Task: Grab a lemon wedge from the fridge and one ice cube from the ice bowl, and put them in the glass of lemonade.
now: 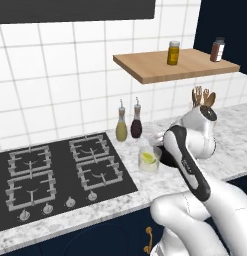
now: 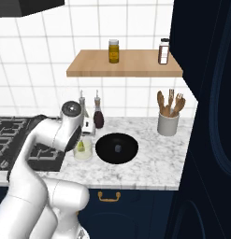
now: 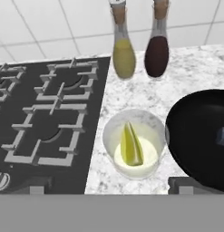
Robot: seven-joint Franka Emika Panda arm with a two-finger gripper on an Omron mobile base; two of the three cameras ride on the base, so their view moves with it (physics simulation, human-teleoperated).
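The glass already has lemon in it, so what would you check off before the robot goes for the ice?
1. Lemon wedge inside the glass: ok.
2. Glass upright on the counter: ok.
3. Gripper open and holding nothing: ok.
4. Ice bowl right beside the glass: ok.
5. Ice cube lying in the bowl: ok, one small piece shows.
6. Ice in the glass: not ok, none yet.
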